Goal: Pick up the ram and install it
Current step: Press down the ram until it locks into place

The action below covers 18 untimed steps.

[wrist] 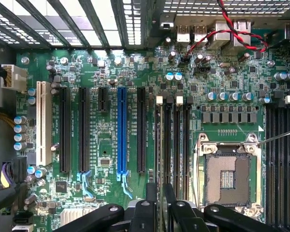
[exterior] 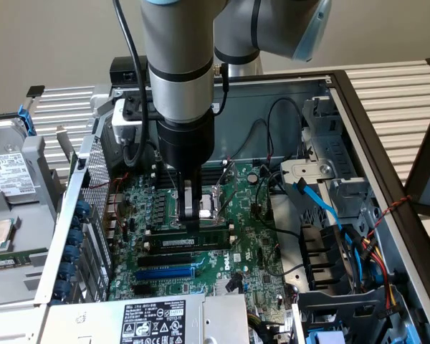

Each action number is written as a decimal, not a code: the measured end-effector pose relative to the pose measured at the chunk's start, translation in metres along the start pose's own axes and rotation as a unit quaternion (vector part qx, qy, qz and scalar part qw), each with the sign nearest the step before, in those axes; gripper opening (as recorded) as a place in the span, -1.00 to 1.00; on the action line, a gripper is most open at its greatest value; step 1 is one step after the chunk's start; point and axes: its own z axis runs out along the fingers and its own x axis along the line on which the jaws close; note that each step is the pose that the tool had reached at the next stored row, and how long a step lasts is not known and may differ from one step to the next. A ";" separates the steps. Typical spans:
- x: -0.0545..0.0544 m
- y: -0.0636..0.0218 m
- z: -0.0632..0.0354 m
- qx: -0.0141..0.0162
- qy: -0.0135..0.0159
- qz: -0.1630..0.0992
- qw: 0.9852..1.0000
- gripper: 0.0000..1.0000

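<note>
Green motherboard (exterior: 222,258) fills the open grey metal PC case (exterior: 322,93), which lies on a slatted white bench (exterior: 394,93) before a plain beige wall. At centre frame the hand (exterior: 190,223) reaches down from the glossy grey arm (exterior: 175,64), its dark fingers (wrist: 152,205) pinching the ram (exterior: 193,242), a thin green stick standing on edge at the long black slots (wrist: 176,145) beside the square metal socket (wrist: 227,179). Nearby runs a blue slot (wrist: 121,130).

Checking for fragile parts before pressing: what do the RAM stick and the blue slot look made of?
The thin green RAM stick looks like matte fibreglass circuit board with dark chips and a pale label. The long blue expansion slot looks like moulded, slightly glossy plastic.
</note>
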 end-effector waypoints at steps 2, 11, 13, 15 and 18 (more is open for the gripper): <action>0.000 0.0000 0.0000 0.000 0.000 0.000 1.000 -0.59; 0.000 0.0000 0.0000 0.000 0.000 0.000 1.000 -0.59; 0.000 0.0000 0.0000 0.000 0.000 0.003 1.000 -0.59; 0.000 -0.0002 0.0000 0.000 0.000 0.008 1.000 -0.59; 0.000 -0.0023 0.0000 0.000 0.000 0.009 1.000 -0.59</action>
